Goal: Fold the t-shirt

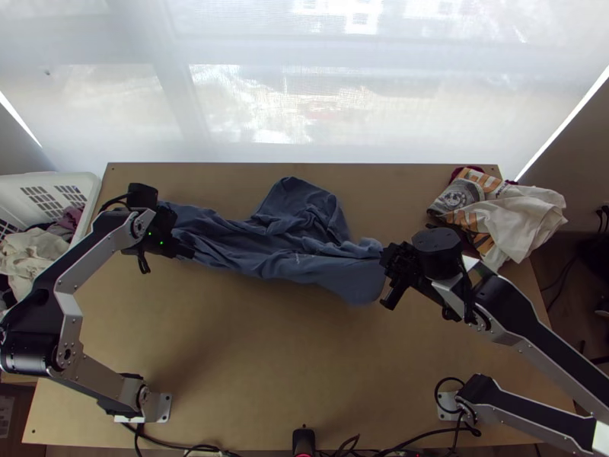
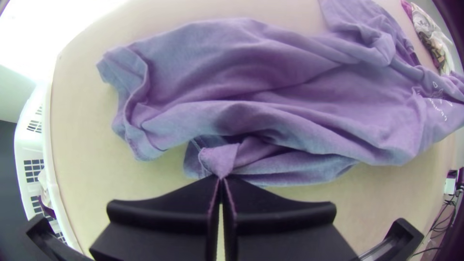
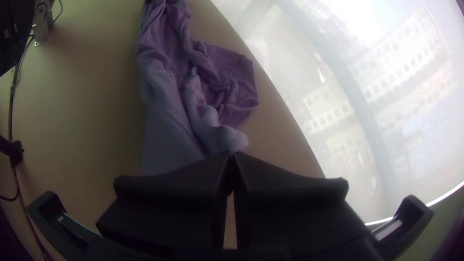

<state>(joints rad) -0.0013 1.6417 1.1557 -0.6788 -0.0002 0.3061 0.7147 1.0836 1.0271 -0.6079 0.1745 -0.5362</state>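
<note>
The blue t-shirt (image 1: 266,247) lies bunched lengthwise across the table, with one part sticking out toward the window. My left gripper (image 1: 190,252) is at its left end; in the left wrist view my left gripper (image 2: 221,180) is shut on a small edge of the t-shirt (image 2: 290,101). At the shirt's right end is my right gripper (image 1: 385,263). The right wrist view has my right gripper (image 3: 232,155) shut on the end of the t-shirt (image 3: 166,106), which stretches away from it. White print marks the shirt near its middle.
A white basket (image 1: 93,186) with clothes stands beyond the table's left edge. Other crumpled cloths (image 1: 502,209) lie at the table's far right corner. Cables and a small black device (image 1: 303,440) are at the near edge of the table (image 1: 251,365).
</note>
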